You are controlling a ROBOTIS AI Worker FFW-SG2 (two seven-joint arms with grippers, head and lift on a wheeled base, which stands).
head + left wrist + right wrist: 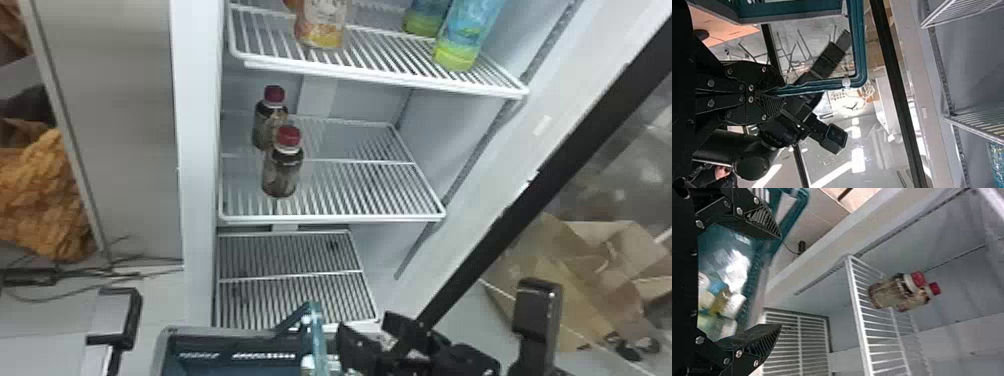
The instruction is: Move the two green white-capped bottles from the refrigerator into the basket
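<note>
Left gripper (783,93), left wrist view: closed, gripping the square-cornered teal handle (859,47) of a teal plastic basket (169,345). Right gripper (377,332), lower right of centre in the head view: black, fingers spread wide, nothing between them.

Right wrist view, basket interior: pale, white, blue and yellow items (719,299), blurred; whether the green white-capped bottles are among them cannot be told. Head view: basket at the bottom edge, handle upright at its side.

Refrigerator: white wire shelves. Middle shelf (350,187), left part: 2 dark bottles with red caps, the front bottle (282,172) partly covering the rear bottle (265,117). Top shelf (380,60): 1 bottle with orange-yellow base (321,25), upper centre of the frame; 2 blue bottles with yellow-green bases, upper right, a front bottle (462,37) and a rear bottle (424,17), tops cut off by the frame, so caps cannot be told. Lower shelf (290,275): wire, with the basket's handle across its front edge.

Room: black door frame (545,175), slanting down the right of the frame; crumpled brown paper (550,265) beyond it, lower right. Far left: rumpled orange-brown material (40,200), with dark cables (95,275) on the floor below.
</note>
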